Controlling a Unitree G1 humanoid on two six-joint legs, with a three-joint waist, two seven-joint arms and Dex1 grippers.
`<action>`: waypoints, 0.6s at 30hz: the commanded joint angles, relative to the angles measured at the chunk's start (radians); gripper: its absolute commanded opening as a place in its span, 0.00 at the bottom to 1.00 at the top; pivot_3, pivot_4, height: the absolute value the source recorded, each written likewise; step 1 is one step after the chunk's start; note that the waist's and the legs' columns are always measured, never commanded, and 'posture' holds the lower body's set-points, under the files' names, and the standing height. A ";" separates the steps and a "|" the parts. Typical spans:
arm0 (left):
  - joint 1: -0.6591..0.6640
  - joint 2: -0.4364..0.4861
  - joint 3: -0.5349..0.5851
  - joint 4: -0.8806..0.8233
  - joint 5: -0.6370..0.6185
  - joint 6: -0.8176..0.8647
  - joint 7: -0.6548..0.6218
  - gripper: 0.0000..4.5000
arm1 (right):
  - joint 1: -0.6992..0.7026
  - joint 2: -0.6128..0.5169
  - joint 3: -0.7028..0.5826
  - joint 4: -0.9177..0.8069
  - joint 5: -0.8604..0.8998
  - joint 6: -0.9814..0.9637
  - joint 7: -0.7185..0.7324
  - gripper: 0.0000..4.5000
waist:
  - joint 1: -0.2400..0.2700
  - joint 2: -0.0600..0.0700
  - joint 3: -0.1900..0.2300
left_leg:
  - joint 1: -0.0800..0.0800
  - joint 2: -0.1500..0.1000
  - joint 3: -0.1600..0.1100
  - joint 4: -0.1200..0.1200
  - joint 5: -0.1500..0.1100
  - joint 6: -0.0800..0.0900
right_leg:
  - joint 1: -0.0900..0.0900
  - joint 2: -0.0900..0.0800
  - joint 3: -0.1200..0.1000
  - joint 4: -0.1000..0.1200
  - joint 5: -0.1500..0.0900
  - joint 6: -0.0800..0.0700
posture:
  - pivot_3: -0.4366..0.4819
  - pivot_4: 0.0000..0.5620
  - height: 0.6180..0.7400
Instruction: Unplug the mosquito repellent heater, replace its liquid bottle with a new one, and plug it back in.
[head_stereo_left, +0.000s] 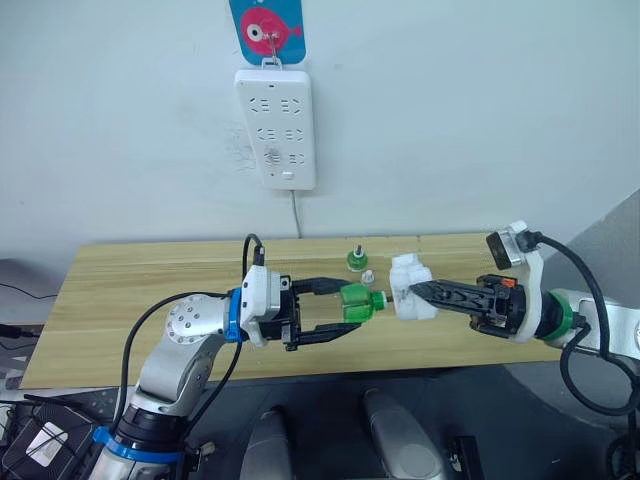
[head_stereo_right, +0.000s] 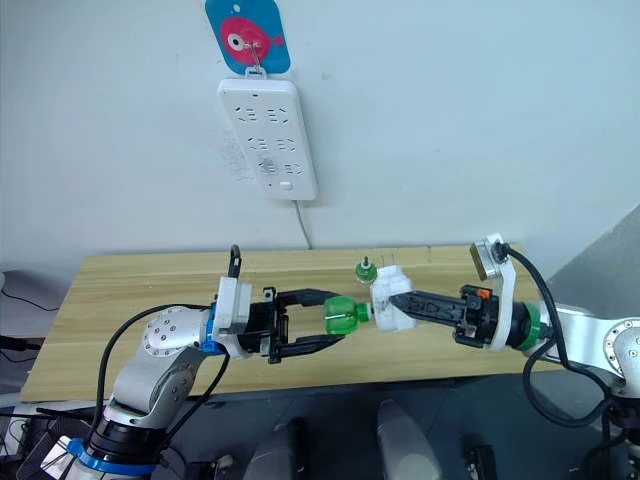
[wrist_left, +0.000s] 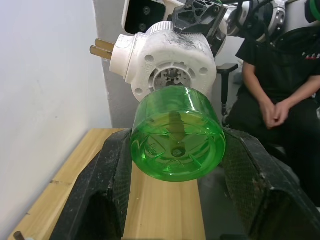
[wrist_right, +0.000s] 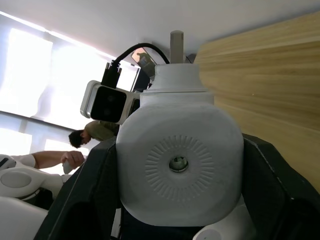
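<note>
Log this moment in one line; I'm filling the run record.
right gripper: holds heater, unplugged | left gripper: grips green bottle at heater's base | second bottle: on table

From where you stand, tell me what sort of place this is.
Probably an indoor test or lab room, staged rather than lived in: a plain wooden bench against a bare white wall, a power strip hung from a hook, and a seated person watching nearby.

Even bright indoor light, soft shadows, blown-out window glare behind, near jaws softly blurred
</note>
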 joint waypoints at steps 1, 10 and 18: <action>-0.014 -0.007 -0.020 -0.073 -0.034 0.008 -0.003 0.52 | -0.007 -0.012 0.009 -0.033 0.033 0.018 0.031 0.65 | 0.000 0.000 0.000 | 0.000 0.000 0.000 0.000 0.000 0.000 | 0.000 0.000 0.000 0.000 0.000 0.000 | 0.22 0.41 0.94; -0.001 -0.012 -0.010 -0.136 -0.064 0.066 0.031 0.52 | -0.001 -0.026 0.006 -0.002 0.033 0.026 0.040 0.65 | 0.000 0.000 0.000 | 0.000 0.000 0.000 0.000 0.000 0.000 | 0.000 0.000 0.000 0.000 0.000 0.000 | 0.22 0.40 0.94; 0.011 -0.015 -0.009 -0.139 -0.055 0.057 0.033 0.52 | -0.012 -0.012 0.001 0.006 0.033 0.020 0.032 0.65 | 0.000 0.000 0.000 | 0.000 0.000 0.000 0.000 0.000 0.000 | 0.000 0.000 0.000 0.000 0.000 0.000 | 0.22 0.40 0.94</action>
